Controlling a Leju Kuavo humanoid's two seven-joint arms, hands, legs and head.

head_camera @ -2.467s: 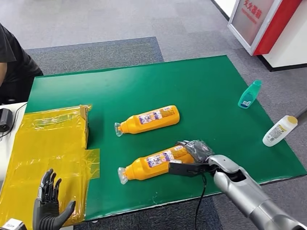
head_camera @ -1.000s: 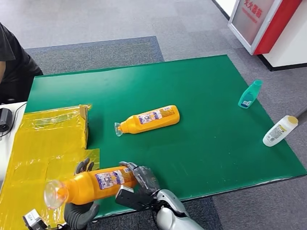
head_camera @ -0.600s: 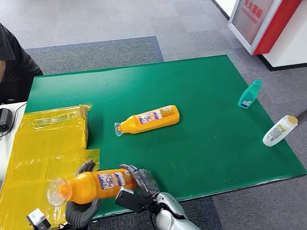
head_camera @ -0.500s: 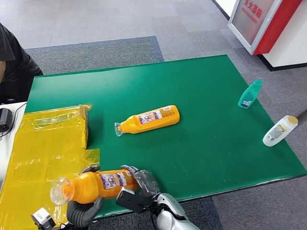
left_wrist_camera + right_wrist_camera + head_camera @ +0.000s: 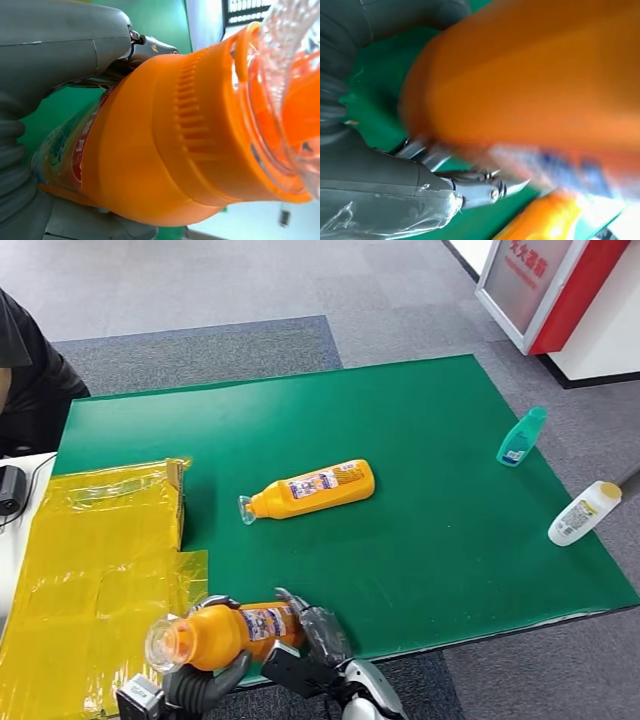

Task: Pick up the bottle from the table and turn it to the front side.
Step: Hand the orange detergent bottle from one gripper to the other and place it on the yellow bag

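Bottle (image 5: 226, 632) in both my hands, held lying on its side at the near edge of the green surface (image 5: 423, 440), clear cap pointing to my left and towards me. From the head view, my left hand (image 5: 198, 680) cups it from beneath near the neck, fingers (image 5: 219, 602) curled up over the orange body. My right hand (image 5: 317, 640) is at the base end, its fingers opening to let go. A second orange bottle (image 5: 309, 489) lies on its side near the middle of the surface, well apart from the one I hold. A box wrapped in yellow tape covers the surface's left end. A teal bottle (image 5: 521, 436) stands at the far right edge, and a white bottle (image 5: 583, 512) stands at that edge. A person (image 5: 30, 380) sits at the far left.

Left wrist view: the bottle (image 5: 181, 145) lies across my left hand (image 5: 56, 65), thumb pressed on its upper side, ribbed orange shoulder and clear cap close to the camera.

Right wrist view: blurred; the orange bottle (image 5: 531, 75) sits against my right hand (image 5: 388, 185), green showing between them. How the fingers lie there I cannot tell.
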